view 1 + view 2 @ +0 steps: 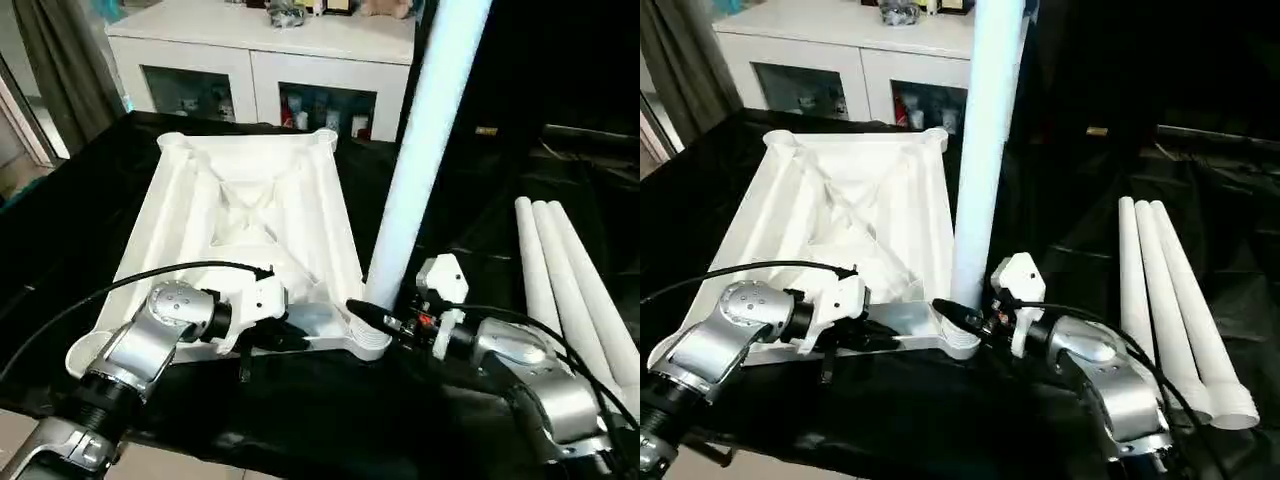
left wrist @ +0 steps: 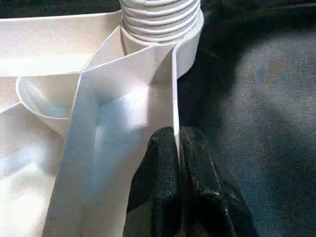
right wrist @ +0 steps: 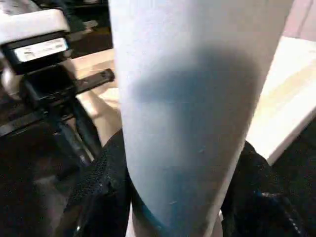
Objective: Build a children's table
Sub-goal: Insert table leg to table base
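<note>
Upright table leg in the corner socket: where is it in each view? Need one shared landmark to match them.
Left eye view: upright leg right of centre, rising from the tabletop's near right corner out the top edge.
Right eye view: same leg, at centre.
Left wrist view: its ribbed base at the top, seated in the corner socket.
Right wrist view: the shaft close up, between the right end effector's fingers.
Shared landmark: the tabletop.

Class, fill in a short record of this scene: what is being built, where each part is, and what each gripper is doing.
Being built: white table top, upside down on a black cloth
Standing leg: leg upright in the near corner socket
Spare legs: three legs lying side by side on the robot's right
Left gripper: shut on the table top's edge wall
Right gripper: closed around the standing leg's base
Behind: white cabinet
</note>
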Available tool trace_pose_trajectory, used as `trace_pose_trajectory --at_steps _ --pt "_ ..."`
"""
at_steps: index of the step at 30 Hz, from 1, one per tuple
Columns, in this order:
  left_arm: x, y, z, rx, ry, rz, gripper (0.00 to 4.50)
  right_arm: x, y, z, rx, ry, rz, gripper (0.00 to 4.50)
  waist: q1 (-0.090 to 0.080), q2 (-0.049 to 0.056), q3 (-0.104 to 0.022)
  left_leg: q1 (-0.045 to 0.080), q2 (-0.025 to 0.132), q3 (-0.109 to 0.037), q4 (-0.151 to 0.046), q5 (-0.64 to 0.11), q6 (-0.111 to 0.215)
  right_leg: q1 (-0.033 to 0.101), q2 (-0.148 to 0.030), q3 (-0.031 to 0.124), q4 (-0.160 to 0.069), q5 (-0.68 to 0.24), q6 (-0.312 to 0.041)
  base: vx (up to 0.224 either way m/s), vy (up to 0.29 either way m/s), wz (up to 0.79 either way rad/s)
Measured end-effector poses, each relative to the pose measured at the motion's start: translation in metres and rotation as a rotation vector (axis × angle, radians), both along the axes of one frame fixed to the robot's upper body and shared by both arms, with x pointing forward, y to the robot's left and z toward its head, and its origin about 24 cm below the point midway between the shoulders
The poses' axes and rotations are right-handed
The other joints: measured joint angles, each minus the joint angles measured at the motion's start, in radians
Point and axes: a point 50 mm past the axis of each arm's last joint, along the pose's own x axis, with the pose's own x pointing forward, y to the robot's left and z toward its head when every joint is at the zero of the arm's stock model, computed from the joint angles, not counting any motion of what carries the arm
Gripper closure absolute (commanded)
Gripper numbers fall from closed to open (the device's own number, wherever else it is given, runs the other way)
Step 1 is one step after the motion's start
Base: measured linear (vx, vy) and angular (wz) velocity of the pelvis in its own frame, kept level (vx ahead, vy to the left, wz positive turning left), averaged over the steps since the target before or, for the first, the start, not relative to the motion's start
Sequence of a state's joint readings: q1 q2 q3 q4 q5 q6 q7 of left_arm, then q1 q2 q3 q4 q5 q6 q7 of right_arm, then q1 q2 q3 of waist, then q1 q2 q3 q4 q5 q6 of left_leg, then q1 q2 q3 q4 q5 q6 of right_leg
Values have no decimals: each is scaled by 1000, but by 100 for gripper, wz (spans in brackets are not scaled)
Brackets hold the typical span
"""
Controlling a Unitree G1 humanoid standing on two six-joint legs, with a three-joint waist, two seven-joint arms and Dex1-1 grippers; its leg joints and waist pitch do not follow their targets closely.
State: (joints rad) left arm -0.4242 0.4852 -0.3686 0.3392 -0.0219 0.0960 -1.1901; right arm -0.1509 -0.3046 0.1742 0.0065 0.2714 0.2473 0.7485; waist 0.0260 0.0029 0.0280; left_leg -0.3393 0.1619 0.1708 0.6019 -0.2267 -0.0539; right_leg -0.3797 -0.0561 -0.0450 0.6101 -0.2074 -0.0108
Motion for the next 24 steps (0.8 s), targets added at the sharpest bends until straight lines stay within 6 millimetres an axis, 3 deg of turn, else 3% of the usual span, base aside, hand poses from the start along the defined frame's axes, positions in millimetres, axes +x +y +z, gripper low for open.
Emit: trace_pose_trajectory --at_steps 5,8,11,14,18,24 --pt "10 -5 -2 8 -22 94 450 17 3 -5 27 5 -178 262 -12 -5 2 3 0 0 0 0 0 0 0 0 -1 -1 2 0 0 0" --pt "19 -13 -1 19 -26 175 450 35 10 -6 69 29 -337 262 -29 -7 2 5 -1 0 0 0 0 -2 -1 -1 -3 -1 2 0 0 0" --pt "24 -24 -1 30 -31 242 450 51 15 -8 70 38 -455 262 -39 -5 3 5 -1 -2 -1 0 0 -2 -1 -3 -10 -1 2 0 0 0" --pt "28 -36 0 30 -28 301 450 60 15 -8 40 27 -527 262 -40 -4 3 6 -1 -2 -1 0 0 -2 -1 -3 -14 1 -1 0 0 0" --pt "35 -66 1 31 -30 412 450 78 18 -8 -20 18 -664 262 -33 -5 3 3 -2 1 0 0 0 -2 -1 0 -15 6 -9 0 0 0" --pt "36 -76 4 25 -33 438 450 82 18 -5 -43 -30 -709 262 -23 -5 2 0 -1 1 -6 -1 1 -2 -1 -1 -14 13 -13 10 -3 0"
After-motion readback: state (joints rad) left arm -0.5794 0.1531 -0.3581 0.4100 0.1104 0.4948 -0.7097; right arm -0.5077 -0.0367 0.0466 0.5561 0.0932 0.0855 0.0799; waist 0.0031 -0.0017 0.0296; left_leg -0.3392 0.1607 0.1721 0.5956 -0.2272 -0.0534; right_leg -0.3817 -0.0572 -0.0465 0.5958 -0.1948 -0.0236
